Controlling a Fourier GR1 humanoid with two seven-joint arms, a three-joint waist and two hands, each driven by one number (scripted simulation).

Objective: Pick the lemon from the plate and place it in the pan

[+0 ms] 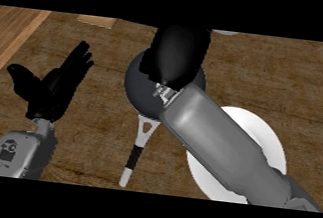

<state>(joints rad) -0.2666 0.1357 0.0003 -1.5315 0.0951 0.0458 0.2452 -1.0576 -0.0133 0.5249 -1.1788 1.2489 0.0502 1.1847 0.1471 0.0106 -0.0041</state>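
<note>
The dark grey pan [133, 85] sits at the middle of the wooden counter, its handle [136, 151] pointing toward me. My right hand [177, 52] hovers over the pan, back facing up, and hides most of the pan's bowl. No lemon shows anywhere; whatever is under the hand is hidden. The white plate [271, 139] lies right of the pan, partly covered by my right forearm, and its visible part carries nothing. My left hand [52, 86] rests open at the left, fingers up, apart from the pan.
A lighter wood strip [2, 37] runs along the counter's left side. A pale object [98, 21] is cut off by the top edge, behind the pan.
</note>
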